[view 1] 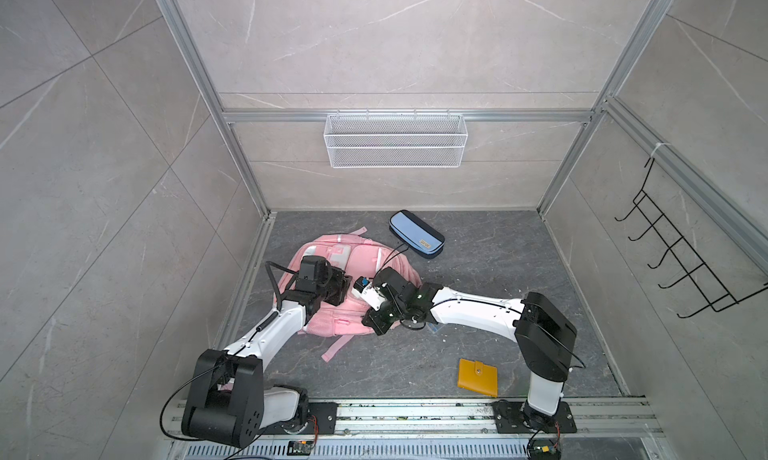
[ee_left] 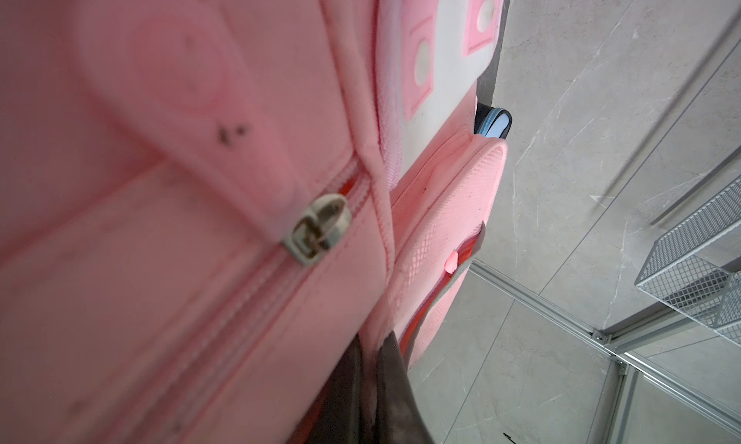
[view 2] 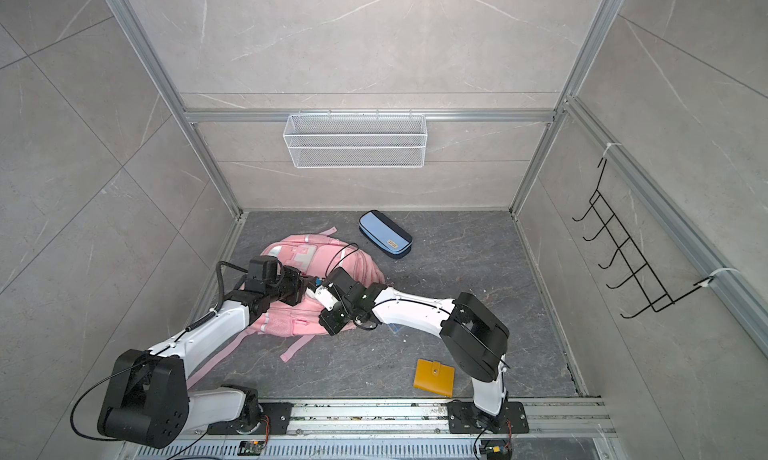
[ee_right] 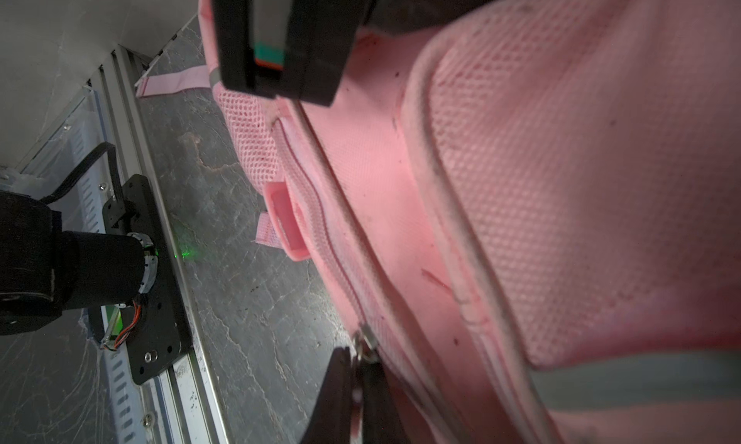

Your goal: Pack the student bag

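While the two arms meet over it, the one student bag [view 1: 361,258] lies flat on the dark marbled floor [view 1: 498,262], front pockets up, its pink straps trailing out from under it toward the robot's bases. The left gripper [ee_left: 373,386] has its dark fingers pressed together against an edge seam of the bag; whether fabric is caught between them I cannot tell. The right gripper [ee_right: 357,382] is clamped on one metal zip pull [ee_right: 365,343] of the bag. A second zip slider [ee_left: 318,231] shows in the left wrist view, its zip parted a little onto orange lining, and what the bag holds cannot be seen. One blue and navy pencil case [view 1: 417,234] lies zipped just beyond the bag's far right corner, outside it. One yellow wallet [view 1: 478,377], snapped shut, lies well apart from the bag on its near right. One white wire basket [view 1: 395,140] hangs on the wall beyond the bag, and one black hook rack [view 1: 681,254] hangs far to the bag's right
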### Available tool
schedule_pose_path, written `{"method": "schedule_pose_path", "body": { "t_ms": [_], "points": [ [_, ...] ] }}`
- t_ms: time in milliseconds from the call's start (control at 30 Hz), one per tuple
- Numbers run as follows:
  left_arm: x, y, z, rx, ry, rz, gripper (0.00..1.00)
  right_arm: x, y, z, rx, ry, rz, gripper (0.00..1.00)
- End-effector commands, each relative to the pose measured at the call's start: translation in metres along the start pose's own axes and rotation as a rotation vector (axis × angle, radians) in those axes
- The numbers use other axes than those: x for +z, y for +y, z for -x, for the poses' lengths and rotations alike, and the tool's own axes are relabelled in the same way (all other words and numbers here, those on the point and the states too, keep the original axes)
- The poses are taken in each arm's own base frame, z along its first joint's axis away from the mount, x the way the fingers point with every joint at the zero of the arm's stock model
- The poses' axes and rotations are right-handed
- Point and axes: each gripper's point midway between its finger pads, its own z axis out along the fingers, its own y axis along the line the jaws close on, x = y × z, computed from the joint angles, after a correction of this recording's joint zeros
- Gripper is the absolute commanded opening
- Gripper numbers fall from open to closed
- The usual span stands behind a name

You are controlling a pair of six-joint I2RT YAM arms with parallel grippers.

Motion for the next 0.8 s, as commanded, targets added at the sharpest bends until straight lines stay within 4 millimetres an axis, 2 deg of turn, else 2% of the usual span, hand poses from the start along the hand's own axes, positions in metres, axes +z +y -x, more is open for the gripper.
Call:
{"method": "schedule_pose_path", "body": {
  "t_ms": [0,133,200,300,400,567,767],
  "points": [
    [-0.009,-0.063,-0.013,0.007,0.024,-0.217,0.0,-0.028,0.036,0.035,-0.039,-0.111,0.106,0.0],
    [-0.01,-0.058,-0.013,0.007,0.02,-0.203,0.0,-0.041,0.028,0.03,0.016,-0.095,0.101,0.0],
    [-0.01,-0.055,-0.012,0.004,0.016,-0.196,0.0,-0.047,0.033,0.039,0.034,-0.082,0.115,0.0],
    [-0.009,-0.052,-0.012,0.003,0.014,-0.189,0.0,-0.045,0.04,0.049,0.112,0.001,0.135,0.0],
    [-0.007,-0.053,-0.011,-0.001,0.012,-0.194,0.0,-0.039,0.048,0.06,0.147,-0.024,0.192,0.0],
    [-0.009,-0.057,-0.01,-0.009,0.007,-0.214,0.0,-0.016,0.052,0.058,0.125,-0.003,0.273,0.0],
    [-0.01,-0.055,-0.01,-0.021,0.008,-0.221,0.0,0.003,0.066,0.072,0.117,-0.027,0.403,0.0]
  ]
}}
